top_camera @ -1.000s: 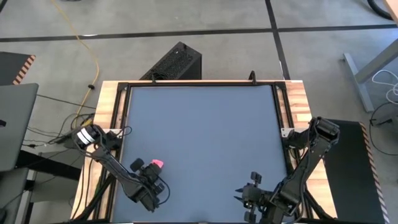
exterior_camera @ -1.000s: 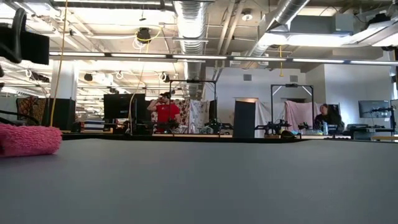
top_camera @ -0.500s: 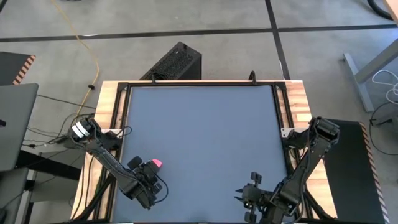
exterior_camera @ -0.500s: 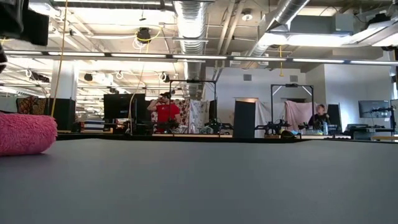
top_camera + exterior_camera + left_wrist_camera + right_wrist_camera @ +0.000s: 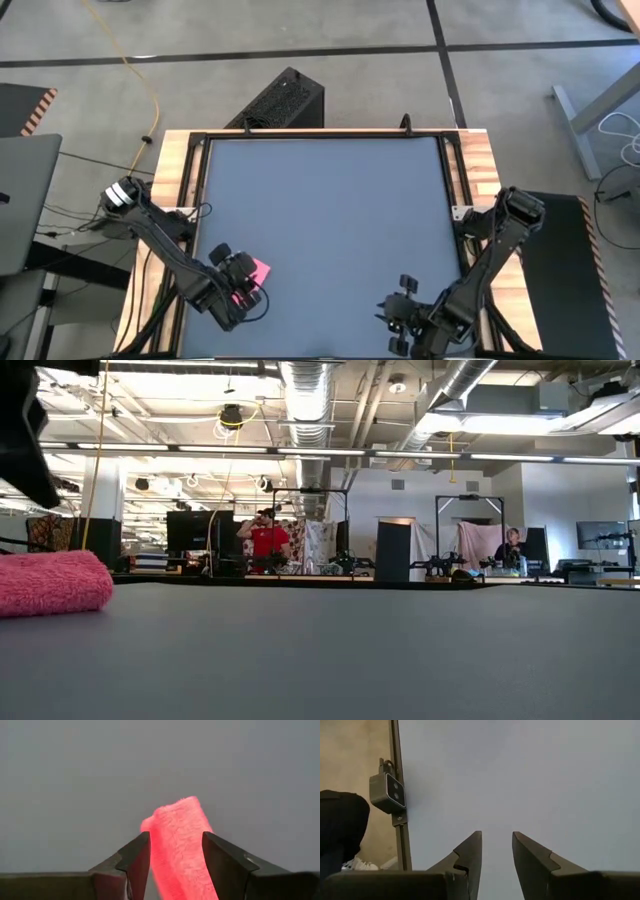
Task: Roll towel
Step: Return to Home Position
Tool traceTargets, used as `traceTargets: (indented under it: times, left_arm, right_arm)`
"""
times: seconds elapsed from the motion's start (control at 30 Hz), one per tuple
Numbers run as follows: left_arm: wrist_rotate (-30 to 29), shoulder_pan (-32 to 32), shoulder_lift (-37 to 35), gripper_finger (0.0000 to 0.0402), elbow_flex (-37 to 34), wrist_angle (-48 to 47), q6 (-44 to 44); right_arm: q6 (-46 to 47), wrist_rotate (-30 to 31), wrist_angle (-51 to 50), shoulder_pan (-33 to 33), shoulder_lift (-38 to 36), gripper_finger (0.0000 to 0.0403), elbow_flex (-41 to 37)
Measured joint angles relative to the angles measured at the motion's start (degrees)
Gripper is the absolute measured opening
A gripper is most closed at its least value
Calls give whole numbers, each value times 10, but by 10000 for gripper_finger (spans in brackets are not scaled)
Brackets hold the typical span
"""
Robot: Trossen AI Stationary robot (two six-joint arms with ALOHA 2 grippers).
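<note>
While the towel (image 5: pixel 50 582), a small bright pink roll of soft, fuzzy cloth, lies on the dark grey flat counter (image 5: pixel 330 200) close to the counter's corner on the left arm's side, we find the left claw (image 5: pixel 175 835) poised directly over it. That claw is released: its two dark fingers (image 5: pixel 134 860) stand spread, and the roll shows in the gap between them without being pinched. Seen from counter height, the towel rests on the counter under its own weight as a thick, slightly flattened bundle, and a dark part of the left arm hangs above it, apart from the cloth.

What matters to us for the retreat is how the roll lies. Its long axis runs forward from the wrist, nearly in line with the fingers and only a little skewed, so the fingers straddle its short width. We judge that a rise straight up off the counter would leave the roll where it is, while a sideways swing could let one finger catch the cloth and drag it or loosen the roll. Thin fabric like this may spring open at a light nudge.

The right claw (image 5: pixel 496 837) waits near the counter's corner on the right arm's side, well apart from the towel, released as well and grasping nothing. The left arm is plainly the nearer one, and we judge the rolling itself to be done.
</note>
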Motion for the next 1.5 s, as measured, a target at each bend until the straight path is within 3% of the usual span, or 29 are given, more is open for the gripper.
traceTargets:
  times: [0.17, 0.53, 0.73, 0.93, 1.33, 1.5]
  left_arm:
    - [-1, 15, 2, 167, -13, 90, 69]
    - [71, 95, 6, 167, -113, 155, 107]
    - [111, 121, 5, 167, -136, 124, 59]
    - [139, 106, -6, 167, -117, -18, -27]
    - [91, 89, -85, 167, -115, -71, -79]
    - [12, 74, -131, 167, -115, -51, -52]
  right_arm:
    - [1, -23, 0, -10, 0, 133, 0]
    - [6, -52, -1, -20, 0, 133, 0]
    - [0, -52, -6, -20, 0, 134, 0]
    - [-15, -53, -12, -26, 0, 134, 0]
    - [-17, -67, -16, -39, 0, 134, 0]
    - [-47, -77, -15, -42, -4, 134, 0]
